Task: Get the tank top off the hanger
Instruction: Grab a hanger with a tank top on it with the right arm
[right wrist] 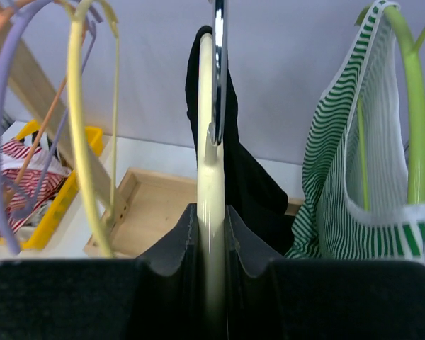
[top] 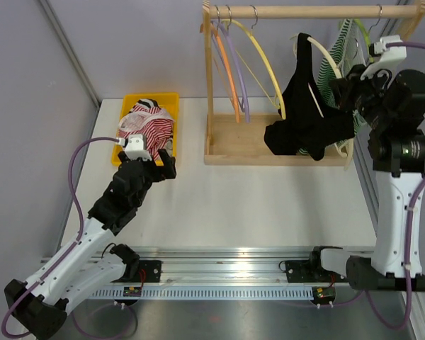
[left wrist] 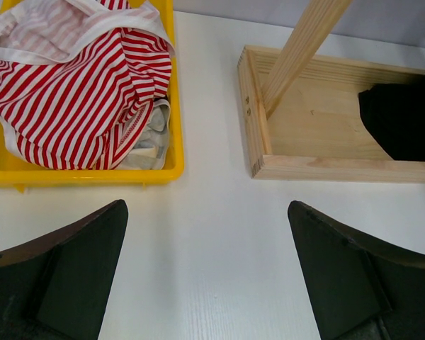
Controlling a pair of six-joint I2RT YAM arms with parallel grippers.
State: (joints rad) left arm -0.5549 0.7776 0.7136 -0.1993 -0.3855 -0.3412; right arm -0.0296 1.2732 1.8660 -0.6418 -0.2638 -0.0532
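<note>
The black tank top (top: 304, 120) hangs from a cream hanger (top: 324, 58) off the wooden rail, its lower part hanging above the rack's base. My right gripper (top: 345, 91) is shut on the hanger's arm. In the right wrist view the cream hanger (right wrist: 211, 142) runs between the pads (right wrist: 177, 241), and the black tank top (right wrist: 249, 180) drapes behind it; the right gripper (right wrist: 212, 216) holds no cloth. My left gripper (top: 163, 161) hovers well above the table beside the yellow bin. In its wrist view the left gripper (left wrist: 207, 237) stands wide open with only white table between the fingers.
A yellow bin (top: 129, 106) holds a red-striped garment (top: 147, 127). The wooden rack (top: 234, 145) carries empty orange, purple (top: 235, 64) and yellow (top: 268, 60) hangers. A green-striped top (top: 338, 60) hangs on a green hanger right behind my right gripper.
</note>
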